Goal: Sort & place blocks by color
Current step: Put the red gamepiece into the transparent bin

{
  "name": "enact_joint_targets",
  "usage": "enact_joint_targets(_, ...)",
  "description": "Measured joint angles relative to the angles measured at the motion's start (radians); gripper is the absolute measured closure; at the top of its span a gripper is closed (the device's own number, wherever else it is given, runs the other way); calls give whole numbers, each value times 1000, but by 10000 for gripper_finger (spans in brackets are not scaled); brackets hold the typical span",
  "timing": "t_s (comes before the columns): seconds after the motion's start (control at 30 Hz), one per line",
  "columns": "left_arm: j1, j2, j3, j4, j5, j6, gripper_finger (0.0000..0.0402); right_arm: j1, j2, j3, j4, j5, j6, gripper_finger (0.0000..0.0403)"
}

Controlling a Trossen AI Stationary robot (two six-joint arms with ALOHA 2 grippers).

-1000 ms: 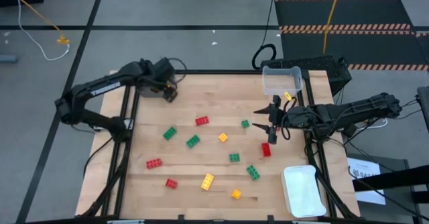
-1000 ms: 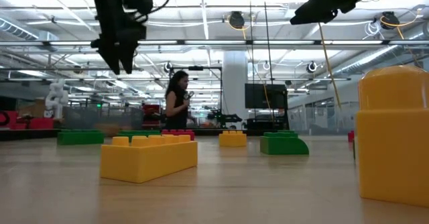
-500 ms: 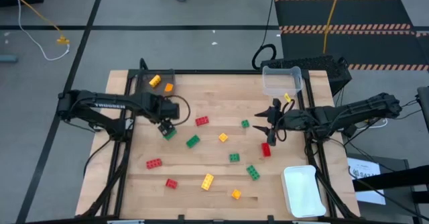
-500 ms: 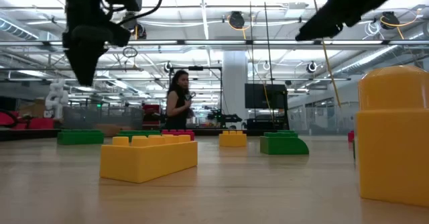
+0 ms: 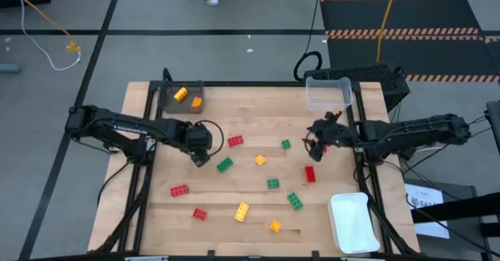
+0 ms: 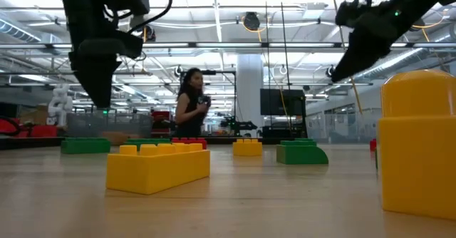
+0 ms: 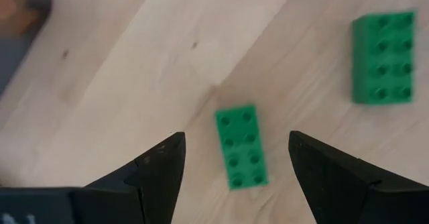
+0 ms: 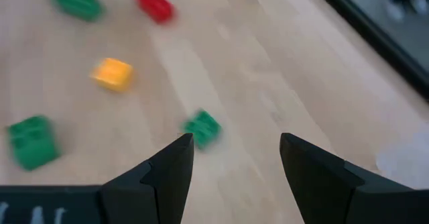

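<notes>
left wrist view: studded green block [image 7: 241, 147] flat between open fingers [image 7: 157, 174]

The left gripper [image 5: 200, 156] has swung from the dark grey tray [image 5: 167, 102] to above a green brick [image 7: 240, 146], which lies between its spread fingers; the right gripper [image 5: 310, 140] has turned aside.

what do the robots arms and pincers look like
Both arms are dark, near-black, slim and jointed, with black cables looped at the wrists. The left arm carries pale lettering along its forearm. The left pincer and the right pincer each end in two matte black, wedge-shaped fingers with angular, faceted tips.
</notes>
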Motion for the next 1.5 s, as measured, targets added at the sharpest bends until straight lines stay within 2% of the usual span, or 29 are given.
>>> enact_joint_targets(0.1,-2,0,0,50,-21,26,135,-61,6,3,-79,-3,135,188)
enact_joint_targets(0.2,-2,0,0,99,-59,67,135,-123,18,4,-139,-69,229,188)
enact_joint_targets(0.47,-21,0,0,243,-126,177,135,-247,125,4,-216,-232,275,188)
enact_joint_targets(0.7,-37,0,0,269,-142,244,135,-323,212,4,-372,-333,331,188)
enact_joint_targets(0.9,-39,0,0,277,-157,274,135,-339,215,4,-389,-346,351,188)
enact_joint_targets(1.13,-39,0,0,283,-175,278,135,-339,216,4,-343,-419,351,188)
enact_joint_targets(1.33,-39,0,0,283,-175,285,135,-352,216,4,-371,-365,427,188)
enact_joint_targets(1.5,-39,0,0,283,-175,285,135,-369,227,4,-377,-364,476,188)
